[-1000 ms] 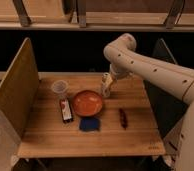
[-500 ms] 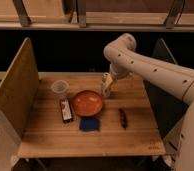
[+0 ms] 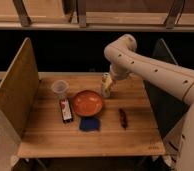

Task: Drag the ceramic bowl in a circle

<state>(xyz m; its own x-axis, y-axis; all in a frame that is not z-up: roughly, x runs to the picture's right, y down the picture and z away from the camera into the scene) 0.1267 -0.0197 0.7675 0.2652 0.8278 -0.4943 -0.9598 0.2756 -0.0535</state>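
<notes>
Six objects sit on the desk (image 3: 95,144), and none of them has shifted over the last second; the arm has held its pose too.

Nearest the front edge lies a flat blue item (image 3: 90,124). To its right is a small dark red object (image 3: 123,118), and to its left a flat dark packet with red on it (image 3: 66,110). Just behind the blue item is the ceramic bowl (image 3: 87,103), upright near the middle of the desk. Its near rim comes close to the blue item, though I cannot tell if they touch. Farther back and to the left stands the clear cup (image 3: 60,89), close to the bowl but apart from it.

Behind the bowl's right side, the gripper (image 3: 106,89) hangs over the desk, pointing down. I cannot tell whether it is open or closed, or whether it is in contact with the bowl's far rim. The white arm (image 3: 140,65) reaches in from the right.

Since the bowl has not moved, I judge the circle has not begun. The first push will probably need care, because the blue item and the packet lie in the likely path.
</notes>
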